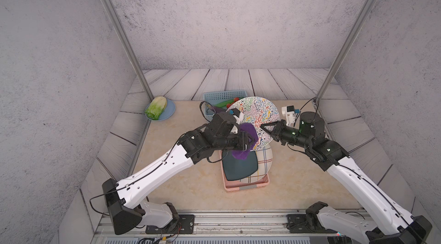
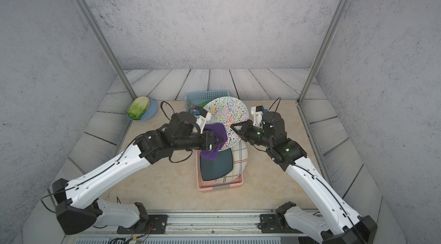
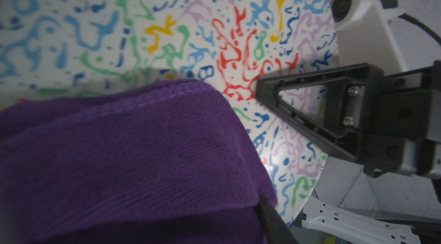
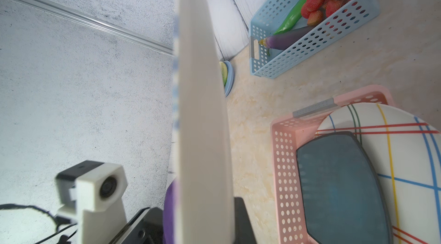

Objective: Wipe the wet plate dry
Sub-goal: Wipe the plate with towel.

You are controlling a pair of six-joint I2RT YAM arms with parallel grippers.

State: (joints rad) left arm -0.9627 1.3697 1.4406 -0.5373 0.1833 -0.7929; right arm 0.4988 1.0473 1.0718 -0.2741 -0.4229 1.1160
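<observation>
Plate [image 1: 259,112] with colourful squiggles stands tilted, right pincer [image 1: 262,126] clamping its rim, left pincer [image 1: 251,140] clamping purple cloth [image 1: 249,128].

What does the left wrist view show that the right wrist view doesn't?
Left wrist only: the squiggled face of the patterned plate. Right wrist only: blue basket of produce, pink basket holding a dark plate on a striped plate. Both: that patterned plate, edge-on from the right wrist, the purple cloth, and the right end effector clamped on the plate's rim.
</observation>
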